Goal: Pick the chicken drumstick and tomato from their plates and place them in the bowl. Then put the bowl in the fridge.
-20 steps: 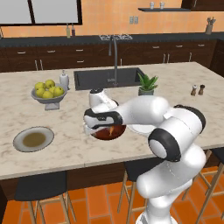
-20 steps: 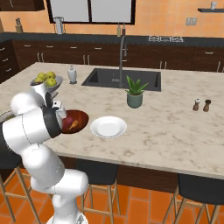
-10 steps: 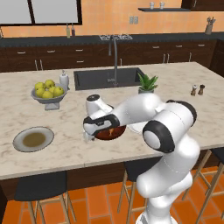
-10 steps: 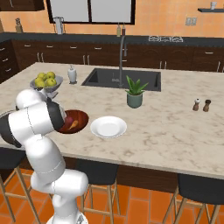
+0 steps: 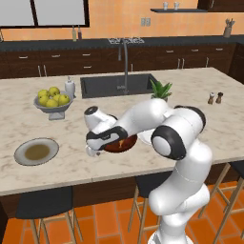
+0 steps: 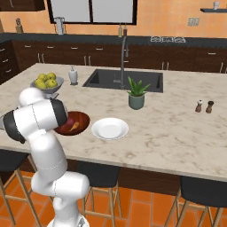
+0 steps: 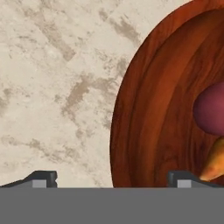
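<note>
The round reddish-brown wooden bowl (image 6: pixel 72 123) sits upright on the marble island counter (image 6: pixel 177 128), near its front edge. Inside it lie the small dark red tomato (image 7: pixel 211 108) and the orange-brown chicken drumstick (image 7: pixel 213 161). In the right base view the drumstick (image 6: pixel 74 127) lies with its long axis on a slant, running from the bowl's centre toward its front rim; which end is the pale one I cannot tell. The tomato (image 6: pixel 69 122) rests just beside it, on the side toward my arm.

My gripper (image 7: pixel 111 177) stands fully open and holds nothing. Its two fingertips straddle the bowl's near rim: one fingertip (image 7: pixel 43 178) is over bare counter, the other over the bowl's inside.

The plain white round plate (image 6: pixel 110 128) lies just beside the bowl, bare. The grey plate with a brownish centre (image 5: pixel 36 151) lies well apart, toward the counter's far left in the left base view.

Farther back stand a grey footed bowl of yellow-green apples (image 5: pixel 53 100), a small white bottle (image 5: pixel 70 87), a dark sink with a tall tap (image 5: pixel 117 84), a potted green plant (image 6: pixel 136 93) and two small shakers (image 6: pixel 204 106). Dark cabinets line the orange wall behind.
</note>
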